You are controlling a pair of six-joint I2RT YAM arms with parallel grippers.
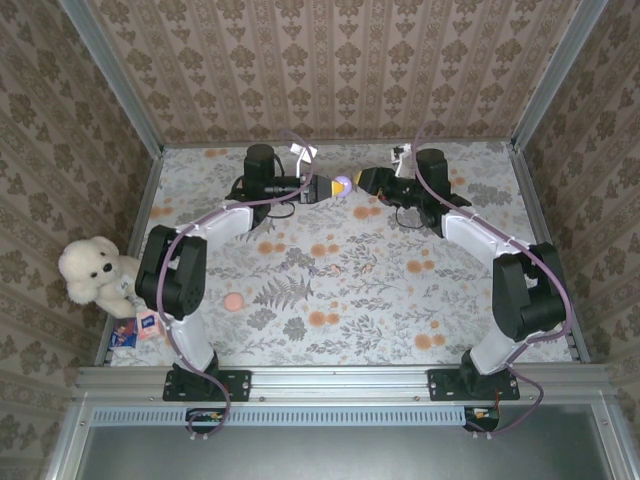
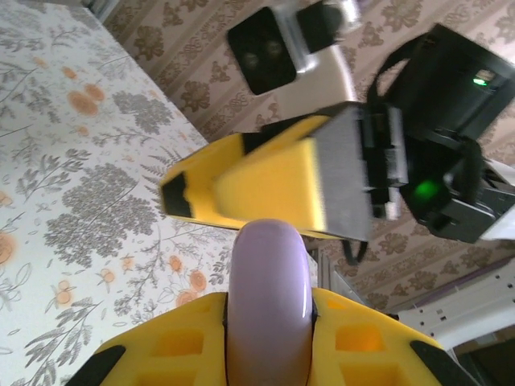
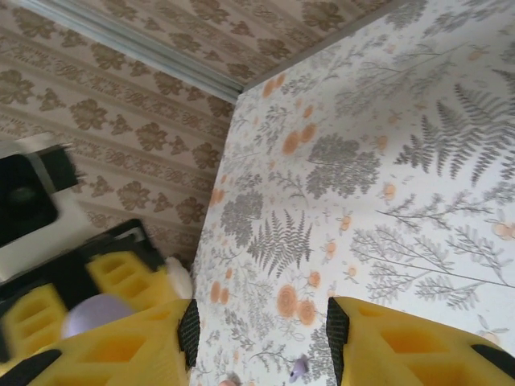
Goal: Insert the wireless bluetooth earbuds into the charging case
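The desk [image 1: 400, 300] is covered by a cloth printed with grey ferns and orange blossoms. A small pink round object [image 1: 232, 301] lies toward its left near side. A tiny lavender piece [image 3: 298, 368] lies nearer the middle.

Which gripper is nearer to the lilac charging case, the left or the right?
Left. The left gripper clamps the lilac charging case between its fingers; the right gripper faces it from close by, fingers apart, holding nothing.
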